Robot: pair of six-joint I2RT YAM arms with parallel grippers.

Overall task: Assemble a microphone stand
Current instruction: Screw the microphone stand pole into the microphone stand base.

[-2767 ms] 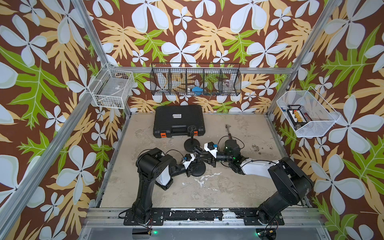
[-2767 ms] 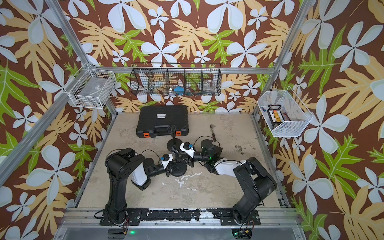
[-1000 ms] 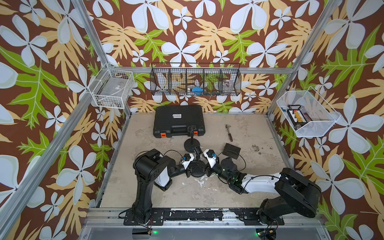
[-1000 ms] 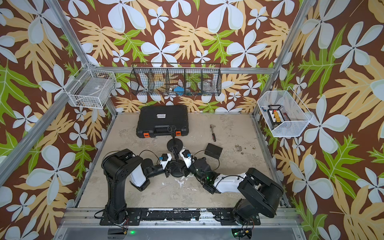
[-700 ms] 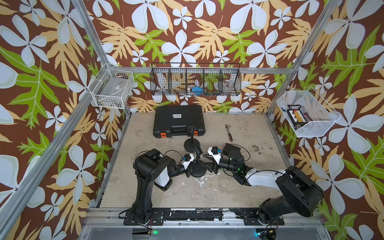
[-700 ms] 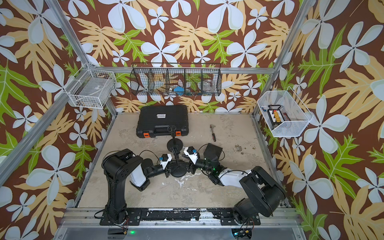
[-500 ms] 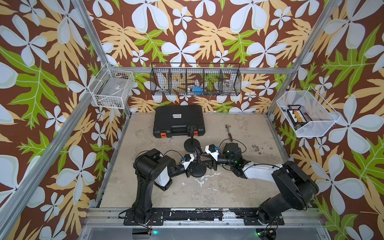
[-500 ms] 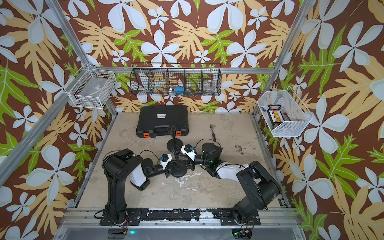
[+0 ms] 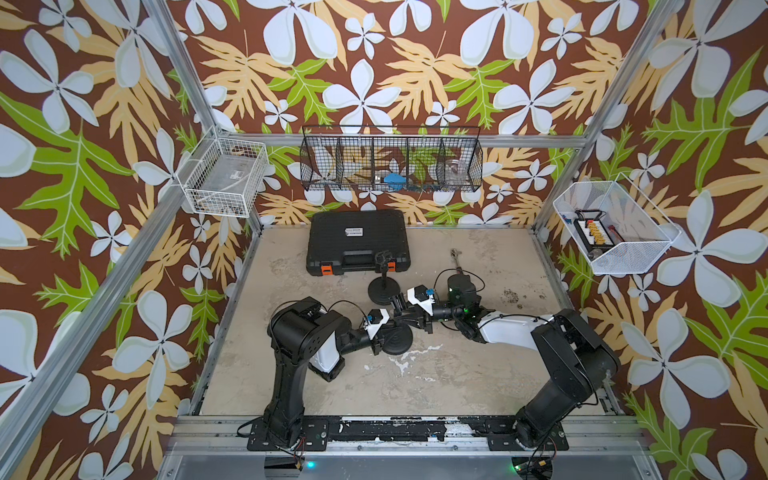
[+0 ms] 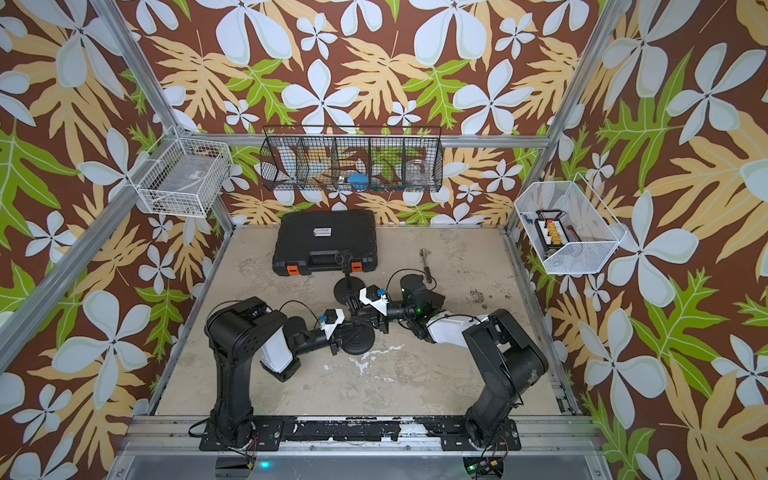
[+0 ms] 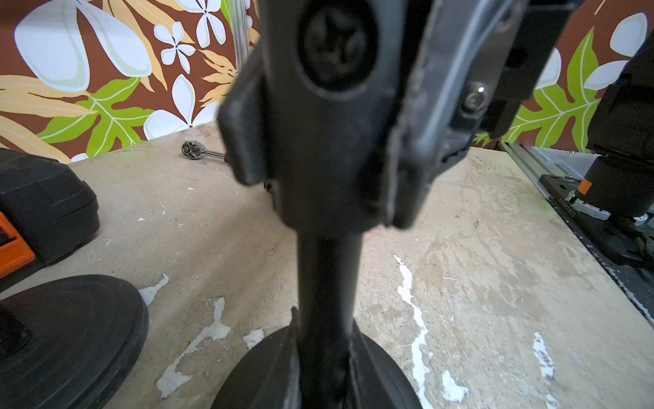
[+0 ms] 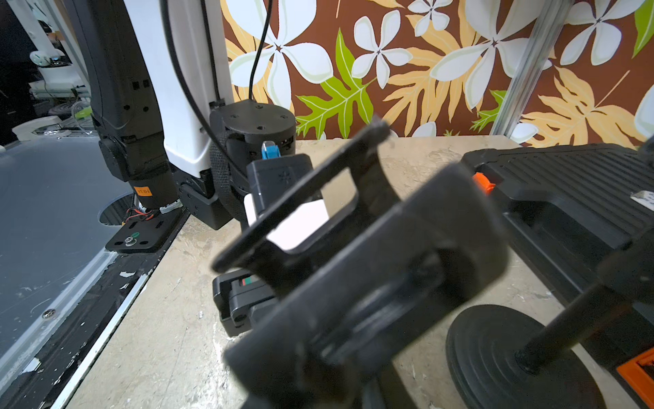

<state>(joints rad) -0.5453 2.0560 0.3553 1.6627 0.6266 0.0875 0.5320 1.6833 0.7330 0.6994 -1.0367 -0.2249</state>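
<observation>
Two black microphone stands are on the table. The near stand's round base [image 9: 401, 343] [image 10: 361, 344] carries an upright pole [image 11: 327, 276]. My left gripper [image 9: 388, 337] [image 10: 344, 337] [image 11: 327, 357] is shut on that pole, low down by the base [image 11: 382, 375]. At the pole's top sits the microphone clip [image 11: 332, 106] [image 12: 371, 265]. My right gripper [image 9: 405, 318] [image 10: 360, 318] comes in from the right, closing on the clip. One of its fingers [image 11: 442, 106] presses against the clip's side. The clip is blurred in the right wrist view and hides the fingertips.
The far stand [image 9: 383, 291] [image 10: 347, 291] [image 12: 502, 354] stands just behind, with its own clip on top. Behind it lies a closed black case [image 9: 357, 241] [image 10: 324, 239] with orange latches. A ratchet wrench [image 9: 457, 259] [image 10: 426, 259] [image 11: 198, 150] lies at the back right. Wire baskets hang on the walls.
My right gripper has swung from the front of the near stand up to its top, and its jaws have narrowed onto the clip. The left gripper has kept its hold on the pole.
</observation>
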